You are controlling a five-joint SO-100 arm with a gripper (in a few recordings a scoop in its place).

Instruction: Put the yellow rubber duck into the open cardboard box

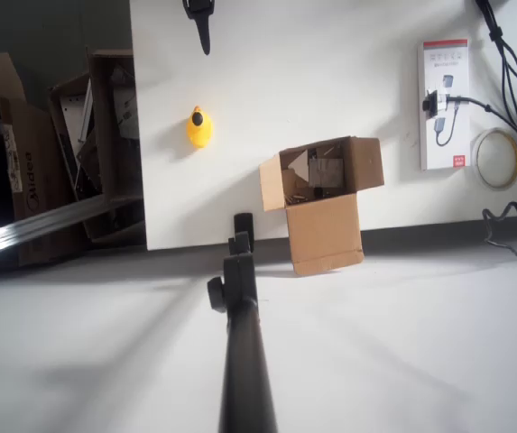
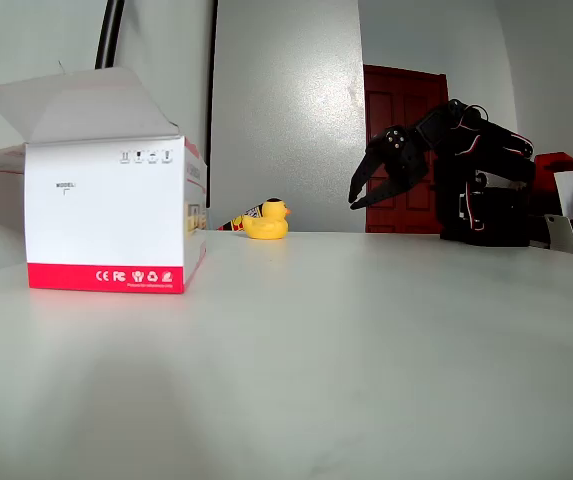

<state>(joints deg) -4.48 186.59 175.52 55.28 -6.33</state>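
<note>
The yellow rubber duck (image 1: 199,127) stands on the white table, left of the open cardboard box (image 1: 320,196), whose flaps are spread near the table's front edge. In the fixed view the duck (image 2: 266,220) sits far back, with nothing touching it. My black gripper (image 1: 205,41) reaches in from the top edge of the overhead view, beyond the duck and apart from it. In the fixed view the gripper (image 2: 355,203) hangs above the table to the right of the duck, fingers pointing down-left, slightly open and holding nothing.
A white retail package (image 1: 445,105) with a red stripe lies at the right and stands large in the fixed view (image 2: 106,215). A tape roll (image 1: 497,158) and cables lie beside it. Brown cartons (image 1: 32,171) sit off the table's left edge. A black pole (image 1: 240,334) rises in front.
</note>
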